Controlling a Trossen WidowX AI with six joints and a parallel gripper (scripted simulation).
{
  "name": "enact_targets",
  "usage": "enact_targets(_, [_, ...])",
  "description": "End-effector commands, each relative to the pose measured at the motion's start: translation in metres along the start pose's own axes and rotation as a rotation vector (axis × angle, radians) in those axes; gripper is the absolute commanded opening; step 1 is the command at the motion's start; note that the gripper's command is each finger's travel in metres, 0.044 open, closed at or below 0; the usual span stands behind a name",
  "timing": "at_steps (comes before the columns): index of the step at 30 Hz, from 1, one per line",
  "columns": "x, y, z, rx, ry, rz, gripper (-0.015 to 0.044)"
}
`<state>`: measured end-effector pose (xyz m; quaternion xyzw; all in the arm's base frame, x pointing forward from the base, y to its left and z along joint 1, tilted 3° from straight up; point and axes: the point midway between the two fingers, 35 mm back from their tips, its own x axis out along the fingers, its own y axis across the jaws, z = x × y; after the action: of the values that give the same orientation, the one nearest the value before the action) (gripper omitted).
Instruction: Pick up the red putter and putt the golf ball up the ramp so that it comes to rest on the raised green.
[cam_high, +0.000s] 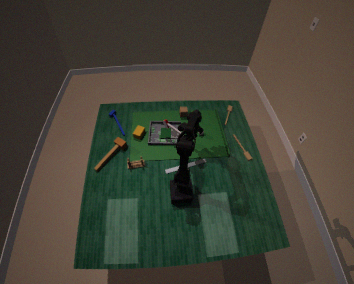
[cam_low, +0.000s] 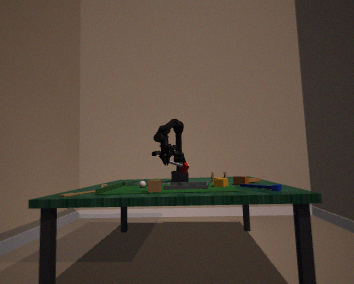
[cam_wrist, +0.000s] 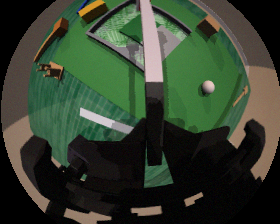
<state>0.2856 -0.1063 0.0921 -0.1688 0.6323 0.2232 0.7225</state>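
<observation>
My gripper is shut on the dark grip of the red putter, held in the air. Its pale shaft slants away over the walled frame, and the wrist view cuts off its red head. The white golf ball rests on the bright green mat, right of the shaft in the wrist view; the arm largely hides it in the top view. The raised green is a dark green square inside the grey-walled frame.
A yellow block lies left of the frame and a wooden block behind it. A wooden mallet, a blue mallet, a small wooden rack and a white strip lie around.
</observation>
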Motion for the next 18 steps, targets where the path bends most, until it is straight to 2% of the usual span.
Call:
enact_targets(1, [-0.006, -0.022, -0.017, 0.113, 0.012, -0.023, 0.0])
enact_targets(18, [-0.02, -0.078, -0.102, 0.54, 0.067, -0.057, 0.0])
